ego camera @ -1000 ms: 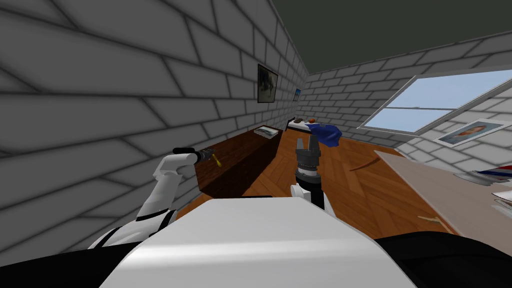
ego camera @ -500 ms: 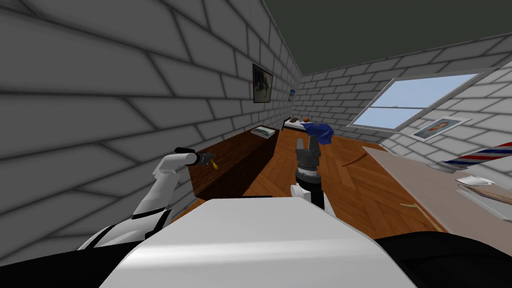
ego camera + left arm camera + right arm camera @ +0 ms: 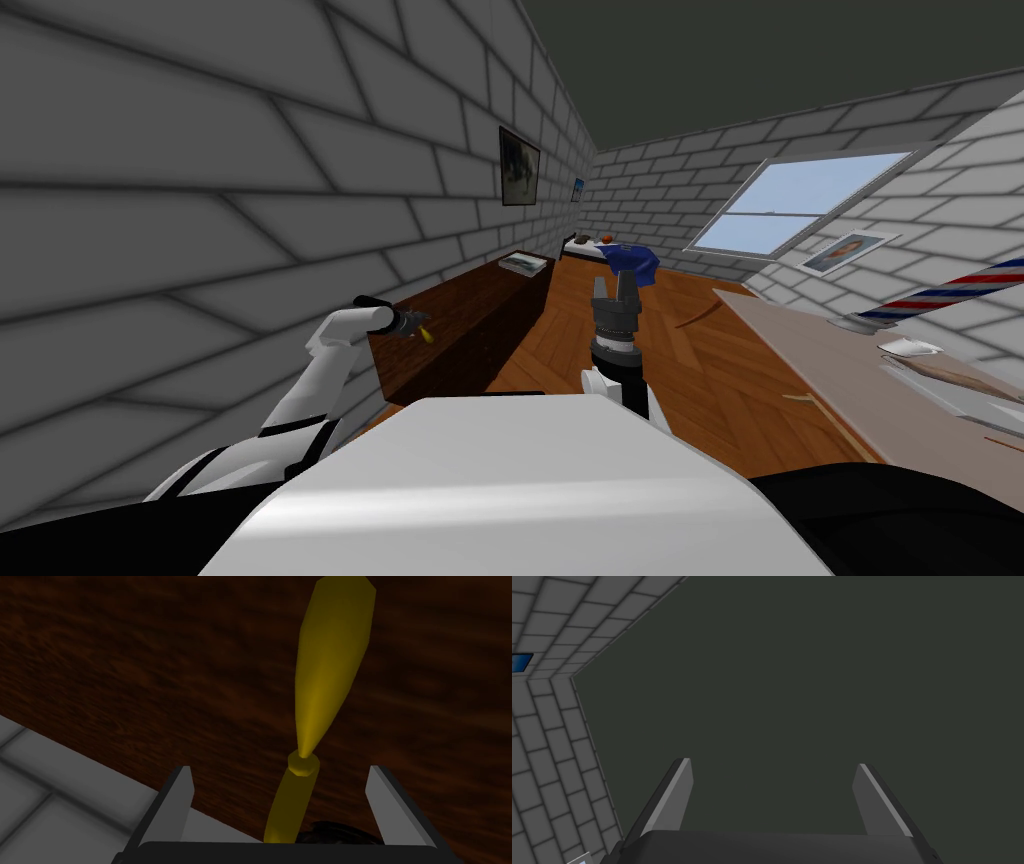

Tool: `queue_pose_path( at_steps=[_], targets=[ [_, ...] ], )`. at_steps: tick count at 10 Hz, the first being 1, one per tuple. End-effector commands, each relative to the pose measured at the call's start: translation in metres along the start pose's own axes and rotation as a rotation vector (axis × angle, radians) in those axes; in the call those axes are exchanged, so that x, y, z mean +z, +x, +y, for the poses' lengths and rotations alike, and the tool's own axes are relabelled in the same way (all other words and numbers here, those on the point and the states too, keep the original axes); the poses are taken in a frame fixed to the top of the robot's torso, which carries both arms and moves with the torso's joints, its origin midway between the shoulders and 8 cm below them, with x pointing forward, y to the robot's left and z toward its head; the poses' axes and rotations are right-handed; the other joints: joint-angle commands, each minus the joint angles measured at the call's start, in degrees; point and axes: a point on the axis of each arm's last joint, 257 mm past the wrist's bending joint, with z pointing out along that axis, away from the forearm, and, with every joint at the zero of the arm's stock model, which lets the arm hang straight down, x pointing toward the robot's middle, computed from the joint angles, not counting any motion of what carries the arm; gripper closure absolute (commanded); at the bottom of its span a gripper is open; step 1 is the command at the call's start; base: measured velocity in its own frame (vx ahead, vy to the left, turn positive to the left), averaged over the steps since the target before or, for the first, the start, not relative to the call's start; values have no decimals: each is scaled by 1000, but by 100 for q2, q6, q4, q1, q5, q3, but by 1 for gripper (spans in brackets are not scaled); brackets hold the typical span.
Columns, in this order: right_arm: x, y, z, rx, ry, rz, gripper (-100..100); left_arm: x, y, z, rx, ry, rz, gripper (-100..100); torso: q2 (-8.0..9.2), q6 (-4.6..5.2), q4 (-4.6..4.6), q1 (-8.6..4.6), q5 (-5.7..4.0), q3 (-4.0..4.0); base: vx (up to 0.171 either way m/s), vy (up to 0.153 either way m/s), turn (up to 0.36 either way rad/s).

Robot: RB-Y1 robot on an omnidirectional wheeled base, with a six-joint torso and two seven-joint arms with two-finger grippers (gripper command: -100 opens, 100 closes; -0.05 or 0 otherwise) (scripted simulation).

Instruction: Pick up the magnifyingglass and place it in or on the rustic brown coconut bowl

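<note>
The magnifying glass has a yellow handle [image 3: 327, 671] and a dark rim [image 3: 330, 830] low between my left gripper's [image 3: 279, 768] fingers, which are wide open around it. It is loose from that hand, over the near end of the dark brown cabinet's top. The head view puts the left gripper [image 3: 412, 322] and the yellow handle [image 3: 426, 333] at the cabinet's [image 3: 470, 320] near end. A small brown thing [image 3: 583, 238], perhaps the bowl, sits on a far low table [image 3: 590, 251]. My right gripper [image 3: 615, 288] points up in front of my chest, open and holding nothing [image 3: 772, 762].
A book [image 3: 524, 263] lies on the cabinet top. A blue cloth [image 3: 632, 262] and an orange thing [image 3: 606, 238] are at the far low table. A long light table [image 3: 850, 370] with papers runs along my right. Wooden floor [image 3: 650, 350] lies between.
I have turned to the right: the window and cabinet slid left in the head view and more of the right-hand table came in. The left hand let go of the magnifying glass.
</note>
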Motion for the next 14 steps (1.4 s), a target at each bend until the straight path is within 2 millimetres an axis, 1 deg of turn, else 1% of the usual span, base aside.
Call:
queue_pose_path(
  at_steps=[1, 2, 4, 5, 6, 10, 11, 12, 13, 14],
  targets=[
    [0, 0, 0, 0, 0, 0, 0, 0, 0, 0, 0, 0, 0, 0, 0, 0, 0, 0, 0, 0, 0, 0, 0],
    [0, 0, 0, 0, 0, 0, 0, 9, 3, 3, -6, -1, -4, -100, 2, 0, 0, -3, -1, 1, 11, 12, -56],
    [0, 0, 0, 0, 0, 0, 0, 18, 6, 6, -12, -4, -8, -100, -3, 1, -1, 3, 1, -2, 16, 25, -53],
    [0, 0, 0, 0, 0, 0, 0, 14, 6, 5, -10, -4, -5, -100, -4, 1, -1, 6, 1, -2, 7, 13, -10],
    [0, 0, 0, 0, 0, 0, 0, 15, 6, 4, -11, -3, -7, 100, -1, 0, 0, 2, 0, -1, 0, 0, 0],
    [0, 0, 0, 0, 0, 0, 0, 14, 3, 2, -18, 4, -12, 100, -8, 12, -13, -8, -5, -11, 1, 0, 4],
    [0, 0, 0, 0, 0, 0, 0, 14, 3, 3, -18, 3, -12, 0, -9, 13, -13, -8, -4, -11, 0, 0, 0],
    [0, 0, 0, 0, 0, 0, 0, 7, 2, 2, -5, -1, -3, 100, -10, 13, -13, -8, -4, -11, -11, -18, 43],
    [0, 0, 0, 0, 0, 0, 0, 2, 0, 0, -1, 0, -1, 100, -4, 9, -11, -14, -6, -8, -18, -31, 66],
    [0, 0, 0, 0, 0, 0, 0, 4, 1, 2, -4, 2, -5, 100, 2, 6, -8, -19, -8, -3, -8, -13, 17]
  ],
)
